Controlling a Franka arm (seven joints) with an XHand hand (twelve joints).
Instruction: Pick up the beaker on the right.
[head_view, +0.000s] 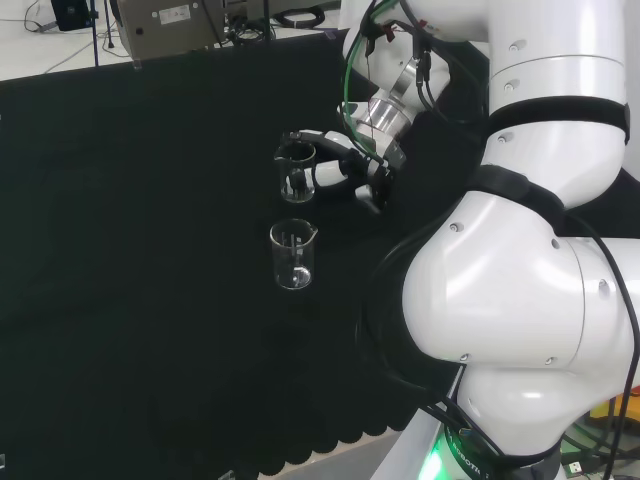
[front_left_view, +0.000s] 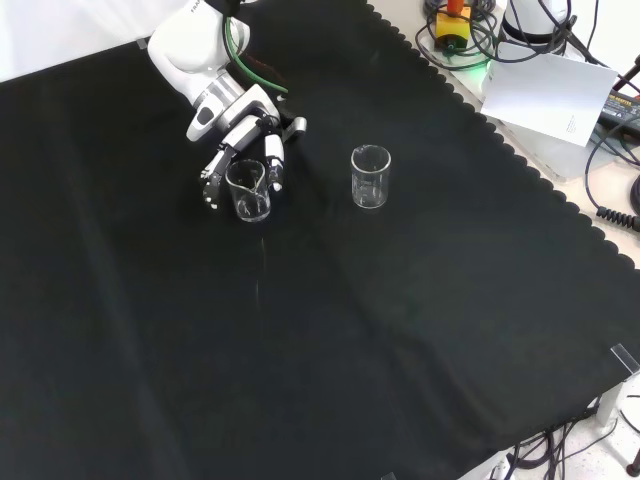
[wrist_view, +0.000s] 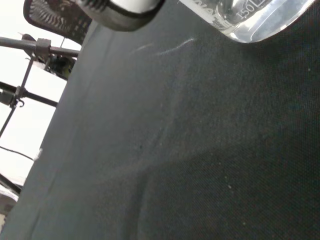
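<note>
Heads up on visibility: both beakers are clear glass on black cloth (front_left_view: 400, 330), so I mostly get rims and bases, and I honestly can't tell from my feeds whether anything is inside either one. In the head view the arm's big white links (head_view: 520, 290) eat the right side and hide part of the wrist. The wrist view only gives me a cut-off slice of a beaker base (wrist_view: 250, 20) with some print on it, plus a blurry bit of the hand (wrist_view: 120, 10); the rest is cloth, plus a chair, stands and pale floor at the left.

The hand (front_left_view: 245, 135) comes in from the top left of the front view. Its fingers (front_left_view: 272, 160) are open around one beaker (front_left_view: 248, 190), with fingertips showing on both sides of the glass, but I'd call it not yet holding that one. In the head view the same hand (head_view: 345, 165) sits to the right of that beaker (head_view: 297, 172) with a finger hooked over the far side of the rim. Whether its base is on the cloth or just off it, I can't say.

The second beaker (front_left_view: 370, 176) stands upright on its own, to the right in the front view and well clear of the hand. In the head view it's the nearer one (head_view: 293, 254), just below the one at the hand.
</note>
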